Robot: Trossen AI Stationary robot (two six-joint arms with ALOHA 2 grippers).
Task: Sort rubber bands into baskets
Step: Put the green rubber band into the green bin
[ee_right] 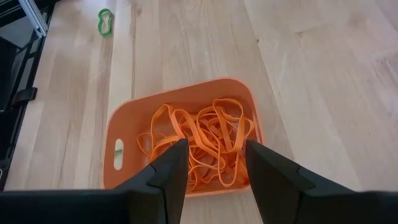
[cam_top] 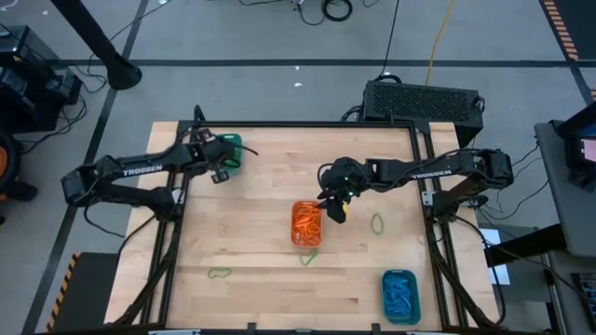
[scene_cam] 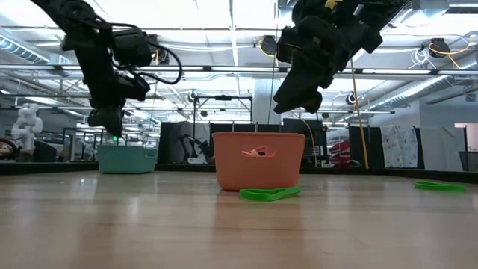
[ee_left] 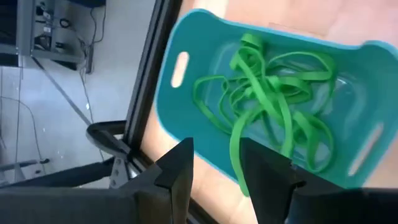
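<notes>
We see the left gripper (cam_top: 222,160) over the teal basket (ee_left: 205,37) at the table's far left corner. Its fingers (ee_left: 177,177) stand apart, and a green band (ee_left: 235,155) hangs in the gap between them. We cannot tell if a finger touches it, so we call it released. The basket holds a tangle of green rubber bands (ee_left: 267,87).

The right gripper (cam_top: 335,207) hangs just above the orange basket (cam_top: 306,224) at mid-table, by its right edge. Its fingers (ee_right: 171,171) are spread with nothing between them. Orange rubber bands (ee_right: 199,140) fill this basket.

A blue basket (cam_top: 400,296) sits near the front right corner with blue bands (cam_top: 399,294) inside.

Loose green loops lie on the wood table (cam_top: 261,186): one (cam_top: 309,257) just in front of the orange basket, one (cam_top: 377,222) to its right, one (cam_top: 219,273) well off toward the front left.
</notes>
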